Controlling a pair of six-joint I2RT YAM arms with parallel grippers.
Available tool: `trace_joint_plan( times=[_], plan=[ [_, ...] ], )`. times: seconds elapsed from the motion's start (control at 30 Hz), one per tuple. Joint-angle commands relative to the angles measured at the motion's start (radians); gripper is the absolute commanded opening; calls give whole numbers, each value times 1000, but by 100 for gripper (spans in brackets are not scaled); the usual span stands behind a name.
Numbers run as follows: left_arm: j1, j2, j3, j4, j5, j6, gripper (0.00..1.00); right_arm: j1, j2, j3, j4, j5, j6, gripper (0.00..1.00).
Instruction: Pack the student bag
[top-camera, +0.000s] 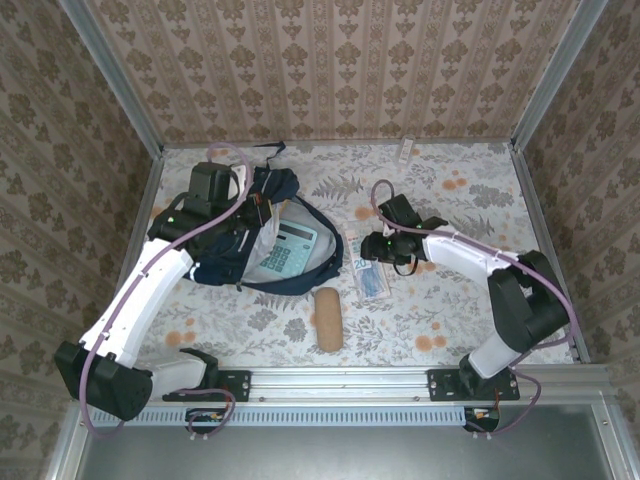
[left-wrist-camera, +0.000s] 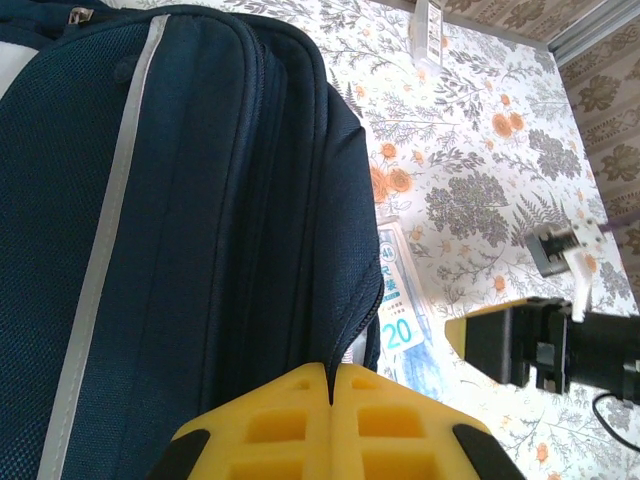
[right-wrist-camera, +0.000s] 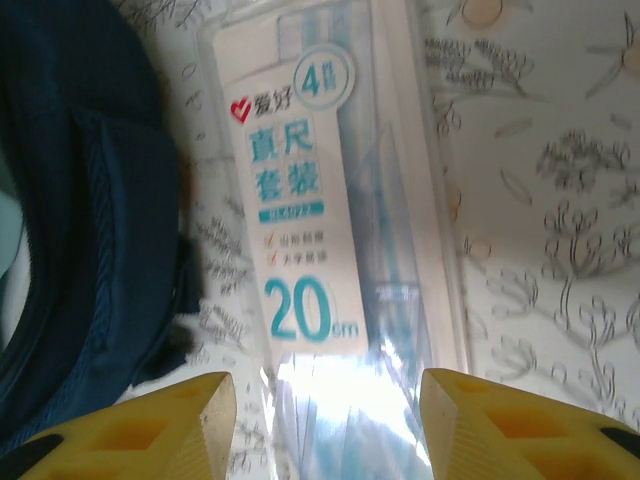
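The student bag (top-camera: 232, 243) lies open at the left of the table, navy with a light lining, and a teal calculator (top-camera: 285, 249) rests inside it. My left gripper (top-camera: 258, 207) is shut on the bag's zipper edge (left-wrist-camera: 352, 345), its yellow fingers (left-wrist-camera: 290, 410) pressed together. In that wrist view the bag (left-wrist-camera: 180, 220) takes up the left side. A clear ruler pack (top-camera: 368, 268) marked 20 cm lies just right of the bag. Over it hangs my right gripper (top-camera: 373, 252), open. The pack (right-wrist-camera: 320, 200) lies below and between the spread fingertips (right-wrist-camera: 195, 420) of that gripper (right-wrist-camera: 325, 425).
A brown pencil case (top-camera: 328, 318) lies near the front edge, below the bag. A small white box (top-camera: 406, 150) sits at the back wall. Patterned walls enclose the table on three sides. The bag's rim (right-wrist-camera: 70, 200) lies close to the pack's left edge.
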Motion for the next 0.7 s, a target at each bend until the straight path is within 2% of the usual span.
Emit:
trace_joint_plan(
  times=[0.0,0.2,0.47,0.67],
  plan=[
    [8,-39,-1,58,-2,-17,0,-21,80,48,-66,-32,-88,54],
    [8,-44,2,51,-5,-14,0,-22,169,106,-62,-55,-127,66],
    [8,-39,11,48,-4,-10,0,0,249,157,-65,-59,-151,68],
    [8,-42,12,41,-7,-8,0,24,288,158,-105,17,-140,68]
  ],
)
